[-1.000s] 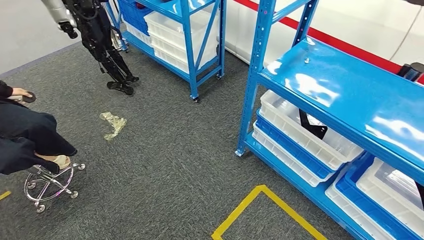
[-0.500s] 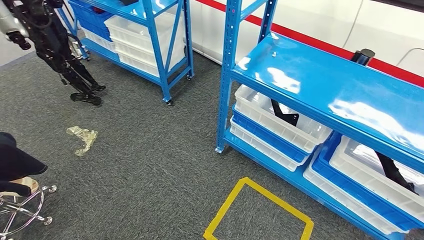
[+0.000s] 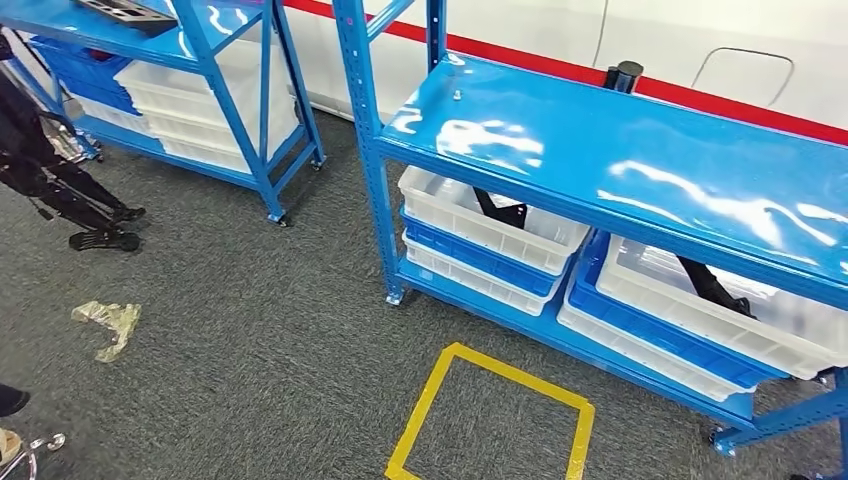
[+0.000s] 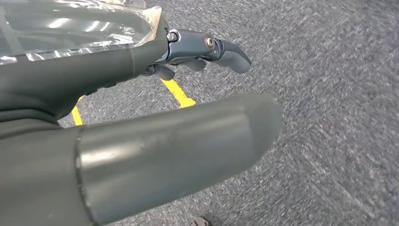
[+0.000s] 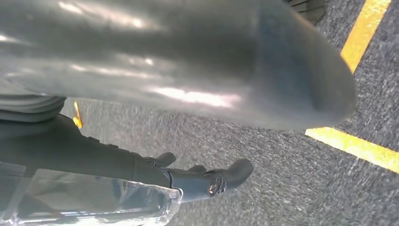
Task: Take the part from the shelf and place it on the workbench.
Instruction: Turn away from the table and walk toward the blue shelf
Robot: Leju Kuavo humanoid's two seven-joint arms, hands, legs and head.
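Left hand (image 4: 188, 52): seen in the left wrist view over grey carpet (image 4: 329, 94), fingers (image 4: 230, 52) apart and slightly curled, nothing held. A yellow tape line (image 4: 176, 92) is seen on the carpet just beyond the fingers.

Right hand (image 5: 197, 176): seen in the right wrist view over the same carpet, fingers apart, nothing held. Yellow tape (image 5: 353, 146) is crossed by the thumb.

Floor: in the head view a yellow tape square (image 3: 495, 420) is marked on the carpet just before the near shelf (image 3: 620, 160). Open carpet is left between the square and the shelf's front edge, and more to the left of the square. A crumpled plastic scrap (image 3: 108, 322) lies well to the left.

Near shelf: a blue glossy top deck, its front edge running down to the right. Below it two white bins (image 3: 490, 225) (image 3: 710, 310) are stacked on blue trays. A black part (image 3: 500, 210) is seen in the left bin, another (image 3: 712, 285) in the right bin.

Far shelf (image 3: 200, 60): set apart to the left, white bins stacked beneath.

Another robot's dark legs (image 3: 60, 190) stand at the left edge.
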